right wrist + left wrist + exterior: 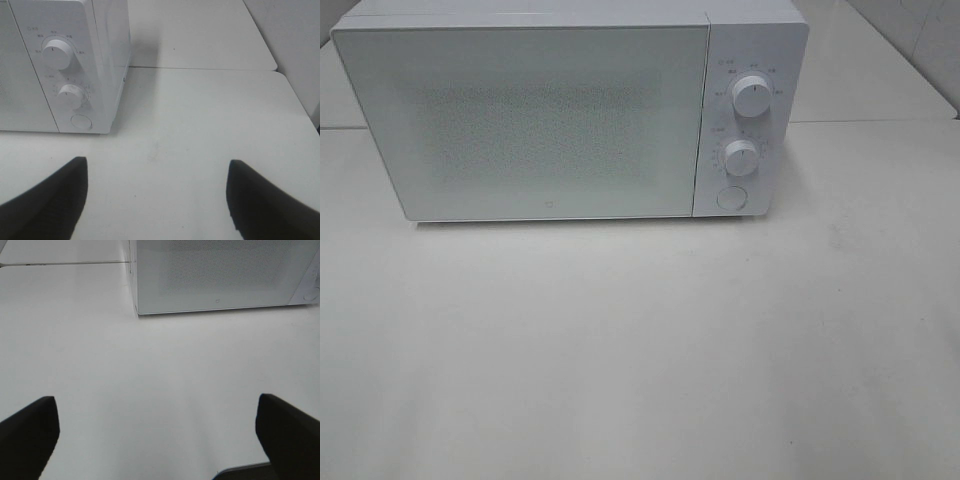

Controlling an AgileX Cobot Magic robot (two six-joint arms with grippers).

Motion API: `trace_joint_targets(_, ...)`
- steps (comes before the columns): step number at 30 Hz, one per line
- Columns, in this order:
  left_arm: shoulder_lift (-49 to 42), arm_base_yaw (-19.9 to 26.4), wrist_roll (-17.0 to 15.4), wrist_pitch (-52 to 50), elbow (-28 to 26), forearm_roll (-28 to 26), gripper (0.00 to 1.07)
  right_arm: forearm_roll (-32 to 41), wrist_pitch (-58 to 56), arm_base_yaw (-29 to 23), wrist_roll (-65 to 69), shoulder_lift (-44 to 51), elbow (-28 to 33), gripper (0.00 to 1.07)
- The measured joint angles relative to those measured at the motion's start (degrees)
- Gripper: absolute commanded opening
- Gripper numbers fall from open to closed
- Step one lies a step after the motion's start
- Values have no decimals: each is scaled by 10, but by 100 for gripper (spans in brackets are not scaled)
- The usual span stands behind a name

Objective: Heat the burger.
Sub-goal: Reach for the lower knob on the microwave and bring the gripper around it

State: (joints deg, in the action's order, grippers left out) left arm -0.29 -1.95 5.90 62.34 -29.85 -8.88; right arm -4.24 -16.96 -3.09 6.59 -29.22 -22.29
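**A:** Where is the burger?

**B:** None of the three views shows it. The white box-shaped microwave oven (560, 120) has its flat white door (520, 60) shut. The speckled window (535, 130) in that door is too pale to see through, so I cannot tell whether the burger sits inside.

**A:** What's on the oven?

**B:** On the panel right of the door there is a large white round dial (752, 97). Below it is a smaller white dial (742, 157), then a round white push button (731, 198). The oven stands at the back of a pale, smooth tabletop (640, 350).

**A:** And the claws?

**B:** The left gripper (155, 402) hovers over the table, facing the oven's left front corner. Its black fingers (30, 432) are spread wide with nothing between them. The right gripper (156, 164) faces the dial panel from well short of it, its jaws apart and holding nothing.
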Motion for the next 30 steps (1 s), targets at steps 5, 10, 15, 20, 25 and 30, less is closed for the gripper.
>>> trace_joint_targets(5,0,0,0,0,0,0,101,0,109,0,31,-83,6,76)
trace_joint_targets(10,0,0,0,0,0,0,101,0,186,0,42,-158,6,76)
trace_joint_targets(15,0,0,0,0,0,0,101,-5,268,0,43,-239,6,76)
trace_joint_targets(20,0,0,0,0,0,0,101,-11,340,0,43,-301,15,76)
trace_joint_targets(25,0,0,0,0,0,0,101,-13,455,0,43,-381,38,76)
trace_joint_targets(30,0,0,0,0,0,0,101,14,569,0,14,-465,54,76)
